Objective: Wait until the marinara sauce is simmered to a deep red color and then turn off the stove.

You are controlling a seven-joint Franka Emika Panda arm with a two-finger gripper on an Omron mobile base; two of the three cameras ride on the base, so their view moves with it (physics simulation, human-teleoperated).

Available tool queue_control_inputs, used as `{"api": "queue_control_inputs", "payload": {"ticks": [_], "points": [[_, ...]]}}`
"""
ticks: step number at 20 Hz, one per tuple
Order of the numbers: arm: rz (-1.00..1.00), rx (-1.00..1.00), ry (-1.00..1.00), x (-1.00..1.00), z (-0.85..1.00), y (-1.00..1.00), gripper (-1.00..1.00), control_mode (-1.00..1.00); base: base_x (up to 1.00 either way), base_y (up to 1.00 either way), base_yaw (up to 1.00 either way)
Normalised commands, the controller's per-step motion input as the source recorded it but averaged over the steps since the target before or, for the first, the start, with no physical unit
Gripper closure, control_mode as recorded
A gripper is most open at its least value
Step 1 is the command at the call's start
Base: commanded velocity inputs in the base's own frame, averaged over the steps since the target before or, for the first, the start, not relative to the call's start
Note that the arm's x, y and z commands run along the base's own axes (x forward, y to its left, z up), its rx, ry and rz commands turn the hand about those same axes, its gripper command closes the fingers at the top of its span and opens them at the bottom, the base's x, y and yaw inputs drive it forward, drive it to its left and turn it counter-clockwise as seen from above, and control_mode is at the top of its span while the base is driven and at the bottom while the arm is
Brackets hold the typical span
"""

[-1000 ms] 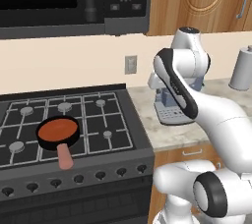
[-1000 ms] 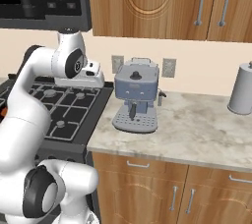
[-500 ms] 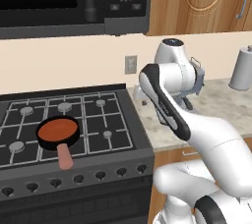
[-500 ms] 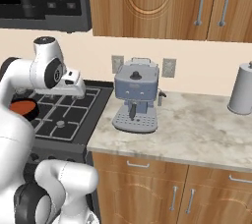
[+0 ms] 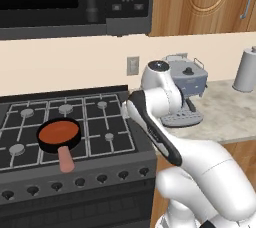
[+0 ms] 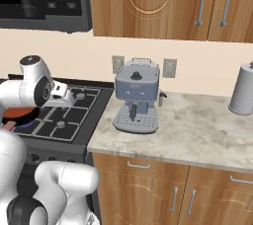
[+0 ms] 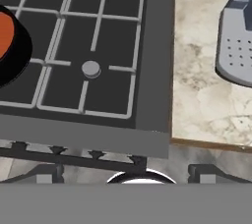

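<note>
The marinara sauce (image 5: 59, 131) is an orange-red disc filling a small black pan (image 5: 46, 144) on the front left part of the stove (image 5: 100, 122); the pan's pinkish handle (image 5: 65, 159) points toward the front. In the hand view the sauce (image 7: 4, 34) shows at the left edge. My gripper (image 7: 125, 175) is open and holds nothing. It looks down from above the stove's front right corner (image 7: 152, 70), where several black knobs (image 7: 96, 154) run along the front. My hand (image 6: 62, 95) hovers over the stove's right side, well right of the pan.
A grey coffee machine (image 5: 186, 88) stands on the marble counter (image 6: 197, 130) right of the stove. A silver canister (image 6: 242, 91) sits far right. A black microwave (image 5: 75, 2) hangs above the stove, and wooden cabinets (image 6: 158, 2) hang over the counter.
My arm has swung left from in front of the coffee machine to above the stove's right front. The sauce keeps the same orange-red colour and the gripper stays open.
</note>
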Motion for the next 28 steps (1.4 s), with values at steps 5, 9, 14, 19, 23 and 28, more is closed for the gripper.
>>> {"api": "queue_control_inputs", "payload": {"ticks": [5, 9, 14, 19, 23, 28], "points": [[0.00, -0.02, -0.08, 0.00, -0.61, 0.50, -1.00, -1.00, 0.00, 0.00, 0.00], [0.00, -0.04, -0.16, 0.00, -0.37, 0.59, -1.00, -1.00, 0.00, 0.00, 0.00], [0.00, 0.00, -0.17, -0.01, -0.27, 0.44, -1.00, -1.00, 0.00, 0.00, 0.00], [0.00, 0.00, -0.20, -0.08, -0.36, 0.42, -1.00, -1.00, 0.00, 0.00, 0.00], [0.00, 0.00, -0.24, 0.00, -0.35, 0.54, -1.00, -1.00, 0.00, 0.00, 0.00], [0.00, 0.00, -0.22, 0.00, -0.35, 0.51, -1.00, -1.00, 0.00, 0.00, 0.00]]}}
